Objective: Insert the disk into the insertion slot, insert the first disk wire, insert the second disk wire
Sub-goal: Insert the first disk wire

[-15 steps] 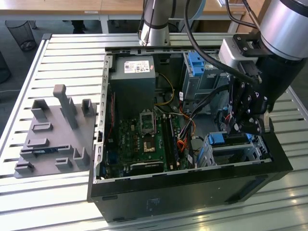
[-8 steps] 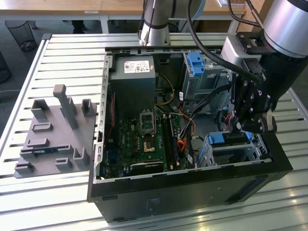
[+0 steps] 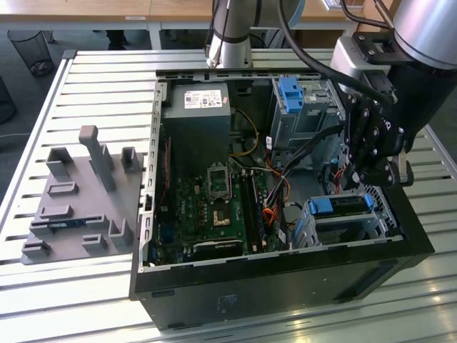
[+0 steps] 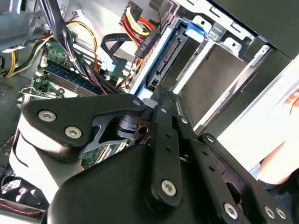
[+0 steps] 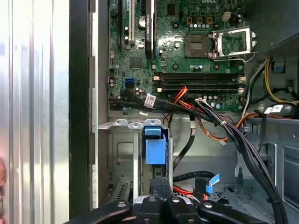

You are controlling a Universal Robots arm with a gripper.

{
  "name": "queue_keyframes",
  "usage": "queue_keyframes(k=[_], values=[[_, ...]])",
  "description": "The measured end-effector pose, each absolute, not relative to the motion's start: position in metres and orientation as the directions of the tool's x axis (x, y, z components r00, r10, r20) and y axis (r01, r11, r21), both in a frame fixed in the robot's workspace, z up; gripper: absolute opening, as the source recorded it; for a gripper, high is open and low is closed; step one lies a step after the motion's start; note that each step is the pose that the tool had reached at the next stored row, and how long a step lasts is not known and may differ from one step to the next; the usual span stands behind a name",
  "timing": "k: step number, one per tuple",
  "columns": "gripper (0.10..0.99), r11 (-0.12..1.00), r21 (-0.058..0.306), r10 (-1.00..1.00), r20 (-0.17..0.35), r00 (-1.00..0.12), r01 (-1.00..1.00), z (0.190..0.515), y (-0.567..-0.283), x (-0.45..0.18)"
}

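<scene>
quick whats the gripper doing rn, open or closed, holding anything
gripper: jaws shut, tips by the end of the disk, which sits in the insertion slot; cannot tell if they pinch anything.

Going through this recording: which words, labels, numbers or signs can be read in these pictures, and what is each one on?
None reads with certainty.
Too small: print on the white label on the power supply, exterior view.
Blurred: print on the white tag on the cable bundle, first wrist view.
Too small: markings on the motherboard, first wrist view.
</scene>
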State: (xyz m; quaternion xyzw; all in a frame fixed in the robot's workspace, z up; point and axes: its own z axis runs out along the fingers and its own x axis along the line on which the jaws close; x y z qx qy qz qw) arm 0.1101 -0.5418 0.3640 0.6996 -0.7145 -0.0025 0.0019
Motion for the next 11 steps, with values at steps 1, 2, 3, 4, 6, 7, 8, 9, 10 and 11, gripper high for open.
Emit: queue_keyframes(k=[1, 2, 3, 4, 6, 7, 8, 9, 10, 11], values=[[0.106, 0.022, 0.006, -1.000, -0.001, -0.022, -1.000, 0.364, -0.541, 0.110], [0.106, 0.023, 0.006, -1.000, -0.002, -0.023, -1.000, 0.364, -0.540, 0.111], [0.106, 0.023, 0.006, -1.000, -0.003, -0.023, -1.000, 0.364, -0.540, 0.111], [0.106, 0.023, 0.006, -1.000, -0.003, -0.023, -1.000, 0.364, -0.539, 0.112], [0.106, 0.024, 0.006, -1.000, -0.004, -0.024, -1.000, 0.364, -0.537, 0.115], [0.106, 0.024, 0.006, -1.000, -0.004, -0.024, -1.000, 0.364, -0.536, 0.117], [0.106, 0.024, 0.006, -1.000, -0.004, -0.024, -1.000, 0.364, -0.535, 0.118], [0.106, 0.025, 0.006, -1.000, -0.005, -0.025, -1.000, 0.364, -0.534, 0.120], [0.106, 0.025, 0.006, -1.000, -0.005, -0.025, -1.000, 0.364, -0.533, 0.121], [0.106, 0.025, 0.006, -1.000, -0.005, -0.026, -1.000, 0.364, -0.532, 0.122]])
